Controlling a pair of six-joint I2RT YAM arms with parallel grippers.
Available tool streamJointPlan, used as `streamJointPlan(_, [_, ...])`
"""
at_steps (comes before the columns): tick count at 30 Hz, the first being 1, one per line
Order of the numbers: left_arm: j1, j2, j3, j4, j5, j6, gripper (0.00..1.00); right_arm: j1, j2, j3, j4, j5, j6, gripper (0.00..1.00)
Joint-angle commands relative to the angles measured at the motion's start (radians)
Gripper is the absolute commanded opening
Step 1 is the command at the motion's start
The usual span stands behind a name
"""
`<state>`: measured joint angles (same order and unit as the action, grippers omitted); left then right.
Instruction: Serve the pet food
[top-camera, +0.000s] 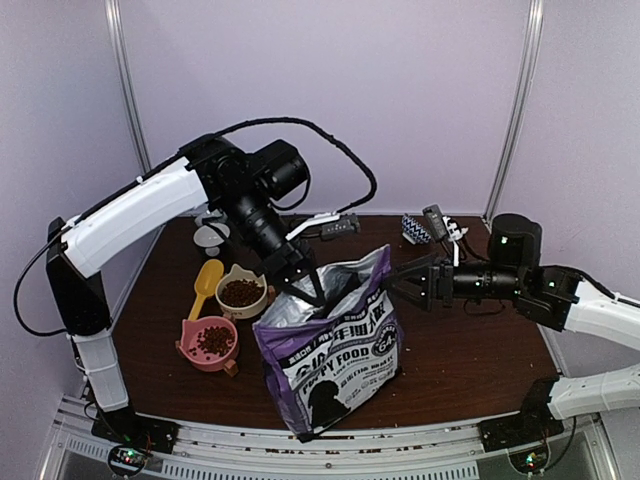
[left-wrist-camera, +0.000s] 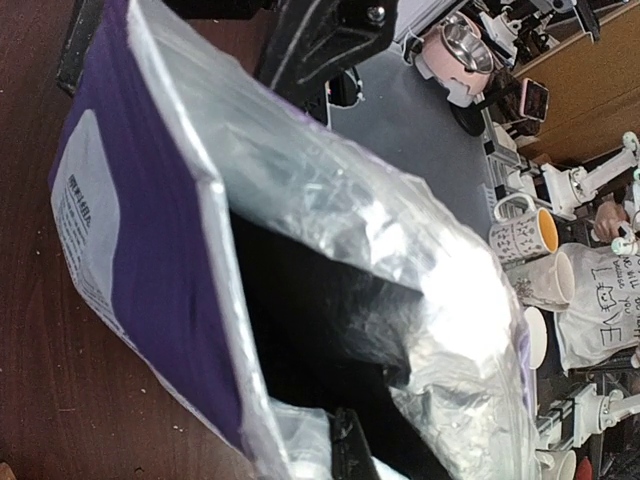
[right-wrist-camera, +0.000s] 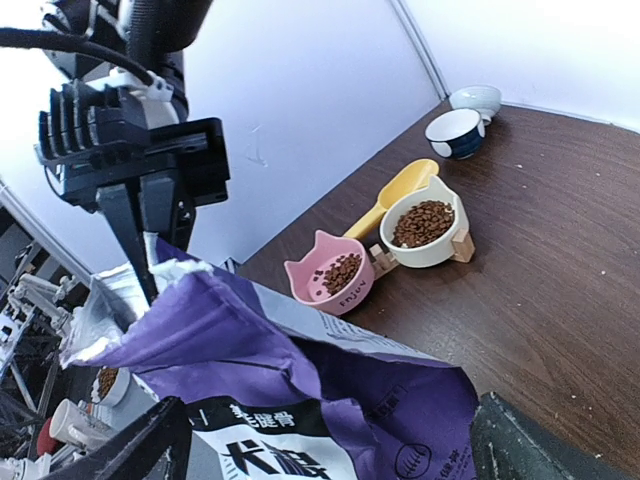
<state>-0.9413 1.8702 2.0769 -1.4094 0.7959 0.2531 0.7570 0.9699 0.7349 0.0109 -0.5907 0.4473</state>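
your left gripper (top-camera: 305, 288) is pressed together on the top edge of the purple and white bag (top-camera: 335, 345), pinching the silver lip at the bag's left upper corner; the right wrist view shows those black fingers clamped onto the foil from above. the bag stands upright near the front middle of the dark wooden table (top-camera: 470, 360), its mouth open, and your left wrist view looks into it at a slant: crinkled silver lining (left-wrist-camera: 400, 230) around a dark inside, and you cannot make out any contents there

your right gripper (top-camera: 398, 286) is spread wide and held level at the bag's right upper corner. in its own wrist view the two fingers sit at either lower corner with the purple top of the bag between them; you cannot tell whether either finger touches the bag

the pet food (top-camera: 241, 292) lies in a white cat-faced bowl (top-camera: 262, 300) to the left of the bag, and more of it fills a pink cat-faced bowl (top-camera: 190, 345) just in front of that one. both bowls stand apart from the bag. a yellow scoop (top-camera: 207, 280) lies beside the white bowl on its left side, and two small bowls (right-wrist-camera: 455, 132) sit farther back near the wall
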Motion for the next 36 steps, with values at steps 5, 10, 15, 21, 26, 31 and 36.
streamJointPlan(5, [-0.035,-0.051,0.116,0.029,0.163,0.1,0.0,0.004,0.009,0.068,-0.046,-0.136,-0.168,0.98])
streamJointPlan(10, [-0.06,-0.051,0.117,0.002,0.152,0.112,0.0,0.006,0.022,0.063,0.016,-0.138,-0.233,0.98])
streamJointPlan(15, [-0.065,-0.052,0.119,0.0,0.147,0.112,0.0,0.028,0.054,0.118,0.0,-0.22,-0.301,0.98])
streamJointPlan(21, [-0.066,-0.048,0.121,0.0,0.149,0.112,0.0,0.072,0.103,0.165,-0.044,-0.305,-0.331,0.93])
streamJointPlan(26, [-0.067,-0.045,0.125,-0.002,0.148,0.111,0.0,0.096,0.119,0.174,-0.04,-0.312,-0.325,0.57])
streamJointPlan(31, [-0.067,-0.05,0.129,0.023,0.091,0.072,0.04,0.097,0.098,0.176,-0.023,-0.327,-0.287,0.04])
streamJointPlan(36, [-0.067,-0.122,0.025,0.147,0.006,-0.019,0.57,0.096,0.007,0.106,0.052,-0.227,-0.226,0.0])
